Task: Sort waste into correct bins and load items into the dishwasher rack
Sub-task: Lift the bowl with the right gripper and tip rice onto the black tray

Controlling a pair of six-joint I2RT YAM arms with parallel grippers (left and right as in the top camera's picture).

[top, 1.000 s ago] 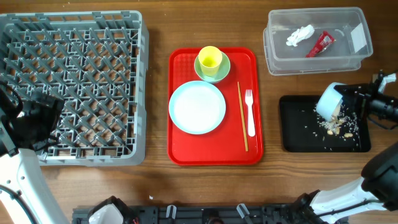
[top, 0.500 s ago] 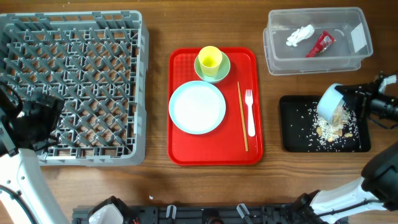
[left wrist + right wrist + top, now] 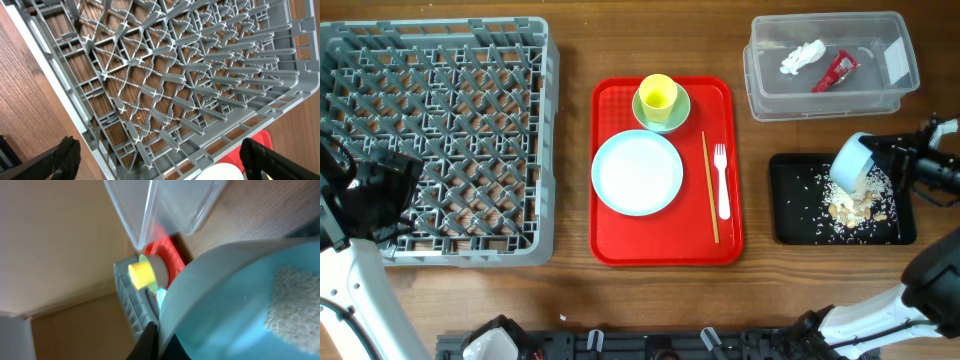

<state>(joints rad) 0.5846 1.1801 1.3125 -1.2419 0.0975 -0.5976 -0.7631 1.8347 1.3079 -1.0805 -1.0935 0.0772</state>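
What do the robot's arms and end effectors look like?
Both arms are white, rounded links, left arm and right arm, with black joints. The left end effector has blunt black fingers; the right end effector is black too.

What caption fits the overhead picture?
Right hand holds the small bowl tilted over rice scraps on the black tray.

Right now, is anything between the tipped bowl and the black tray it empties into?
Only falling rice: the bowl tilts directly over the black tray, with rice piled on the tray beneath its rim.
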